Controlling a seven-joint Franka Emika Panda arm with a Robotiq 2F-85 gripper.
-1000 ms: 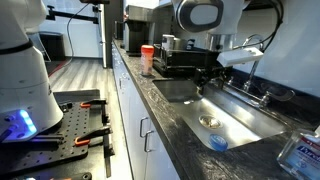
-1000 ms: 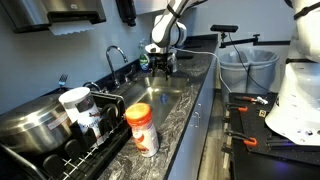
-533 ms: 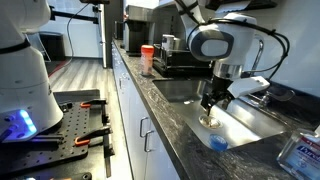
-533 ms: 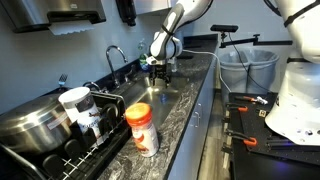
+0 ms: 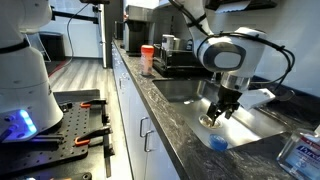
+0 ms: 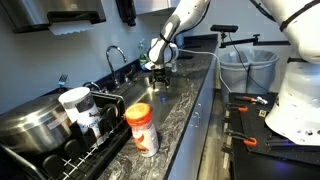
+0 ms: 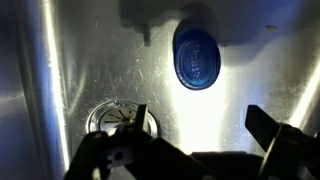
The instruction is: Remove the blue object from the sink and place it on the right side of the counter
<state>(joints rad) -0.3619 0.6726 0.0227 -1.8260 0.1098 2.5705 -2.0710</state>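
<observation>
The blue object (image 5: 217,143) is a small round deep-blue item lying on the floor of the sink (image 5: 252,124) near its close end. In the wrist view it (image 7: 195,55) lies just beyond the round drain (image 7: 118,118). My gripper (image 5: 213,118) hangs open and empty inside the basin, a little above the floor and just short of the blue object. In the wrist view the fingers (image 7: 200,125) stand wide apart with bare steel between them. The dark counter (image 5: 176,124) runs along the sink. In an exterior view the gripper (image 6: 158,80) is low over the sink (image 6: 168,93).
A chrome faucet (image 6: 115,55) stands behind the basin. A clear bottle with a blue-and-white label (image 5: 300,150) stands on the counter past the sink. An orange-lidded jar (image 6: 141,128), a white cup (image 6: 76,101) and a pot (image 6: 30,125) sit by the dish rack.
The arm has swung along the sink toward the blue object's end and lowered the open gripper into the basin. The blue object has not moved.
</observation>
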